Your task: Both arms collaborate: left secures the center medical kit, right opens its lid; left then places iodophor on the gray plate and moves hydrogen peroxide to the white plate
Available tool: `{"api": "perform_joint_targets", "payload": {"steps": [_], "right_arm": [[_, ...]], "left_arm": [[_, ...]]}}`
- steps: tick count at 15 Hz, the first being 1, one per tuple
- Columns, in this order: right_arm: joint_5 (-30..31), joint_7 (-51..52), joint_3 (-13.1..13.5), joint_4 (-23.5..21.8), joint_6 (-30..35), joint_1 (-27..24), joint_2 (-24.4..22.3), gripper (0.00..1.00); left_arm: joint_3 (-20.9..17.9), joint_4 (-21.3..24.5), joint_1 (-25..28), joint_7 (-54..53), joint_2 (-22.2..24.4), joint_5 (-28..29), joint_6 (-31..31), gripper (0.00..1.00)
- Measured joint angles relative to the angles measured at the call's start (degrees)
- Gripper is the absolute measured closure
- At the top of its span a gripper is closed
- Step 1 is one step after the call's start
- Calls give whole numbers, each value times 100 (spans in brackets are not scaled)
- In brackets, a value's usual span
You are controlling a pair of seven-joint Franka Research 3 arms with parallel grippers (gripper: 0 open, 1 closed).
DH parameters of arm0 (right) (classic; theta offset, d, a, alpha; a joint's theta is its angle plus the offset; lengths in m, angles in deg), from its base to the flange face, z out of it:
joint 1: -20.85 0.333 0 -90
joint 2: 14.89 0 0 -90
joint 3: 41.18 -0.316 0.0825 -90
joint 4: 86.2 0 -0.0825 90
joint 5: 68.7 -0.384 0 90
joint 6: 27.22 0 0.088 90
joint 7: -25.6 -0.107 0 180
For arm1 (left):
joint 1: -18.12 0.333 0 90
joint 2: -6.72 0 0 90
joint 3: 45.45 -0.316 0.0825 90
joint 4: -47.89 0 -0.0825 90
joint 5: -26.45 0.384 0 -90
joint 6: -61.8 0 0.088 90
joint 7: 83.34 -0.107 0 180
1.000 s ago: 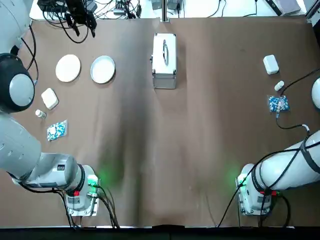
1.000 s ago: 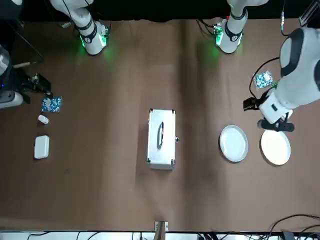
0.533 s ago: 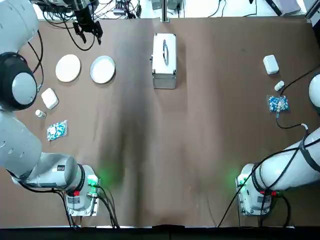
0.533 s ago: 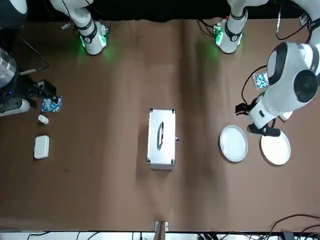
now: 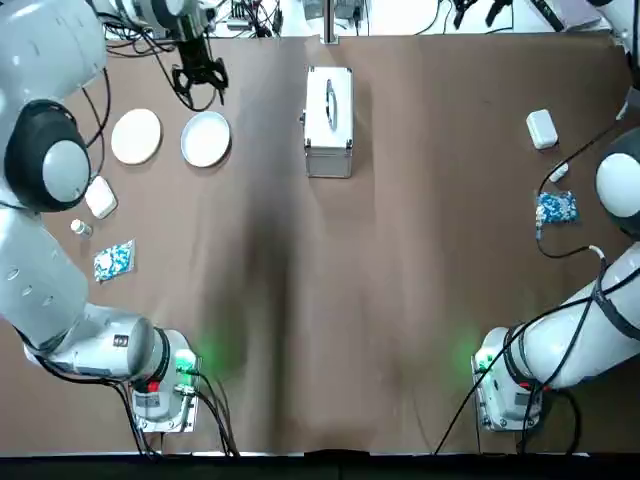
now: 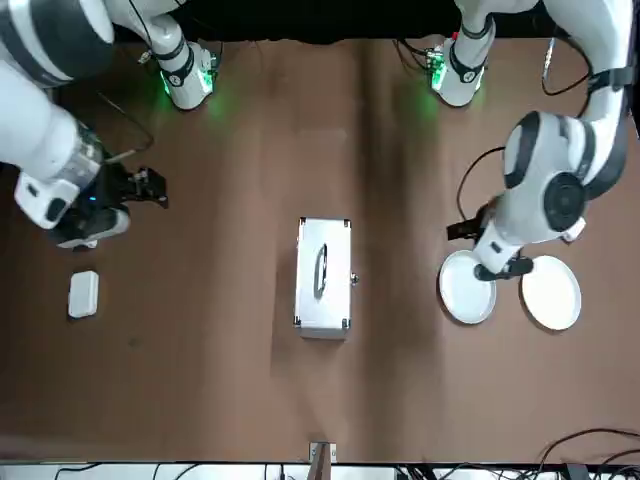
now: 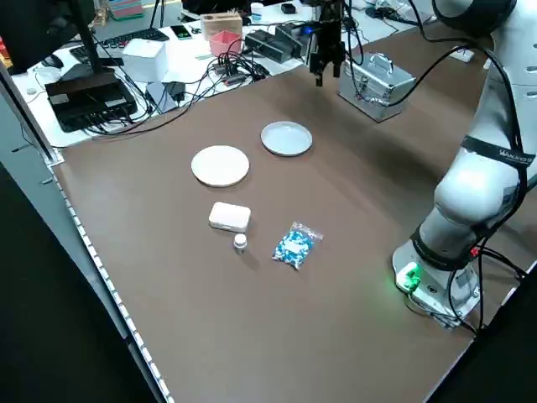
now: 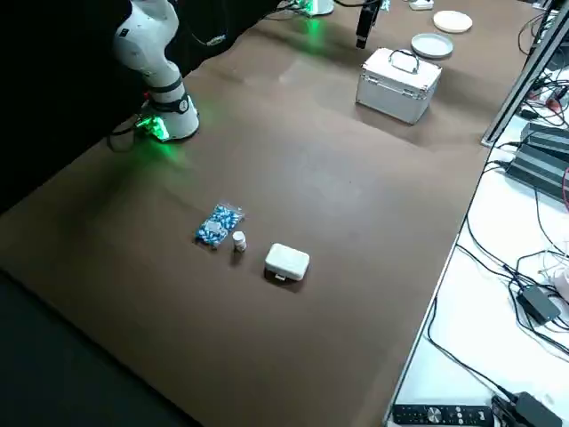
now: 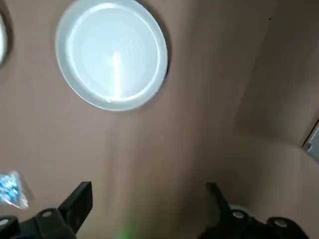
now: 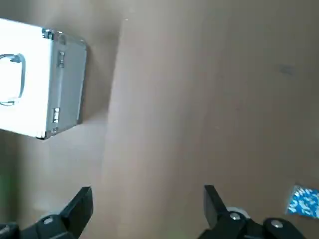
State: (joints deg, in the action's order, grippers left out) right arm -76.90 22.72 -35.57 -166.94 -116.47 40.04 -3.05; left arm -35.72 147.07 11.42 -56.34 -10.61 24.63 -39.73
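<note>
Left gripper [image 9: 149, 199] near gray plate [image 9: 111, 55], right gripper [image 10: 148, 199] right of medical kit [image 10: 42, 79]; both 2-finger pairs spread.

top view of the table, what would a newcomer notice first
Probably the silver case with a handle, lid closed, alone near the middle of the far half of the table. Next, the big white left arm filling the left side, its open gripper above the table near two round plates, the rimmed one nearer the case and the flat cream one farther left.
</note>
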Motion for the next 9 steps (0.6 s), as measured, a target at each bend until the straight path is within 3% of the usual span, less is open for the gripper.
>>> {"api": "perform_joint_targets", "payload": {"steps": [5, 9], "right_arm": [[-238, -189, -2, 0, -293, 348, 118, 1], [-664, -457, -1, -6, -581, 590, 302, 1]], "left_arm": [[73, -67, -366, 2218, -427, -330, -769, 0], [117, -599, -457, 3924, -923, -447, -932, 0]]}}
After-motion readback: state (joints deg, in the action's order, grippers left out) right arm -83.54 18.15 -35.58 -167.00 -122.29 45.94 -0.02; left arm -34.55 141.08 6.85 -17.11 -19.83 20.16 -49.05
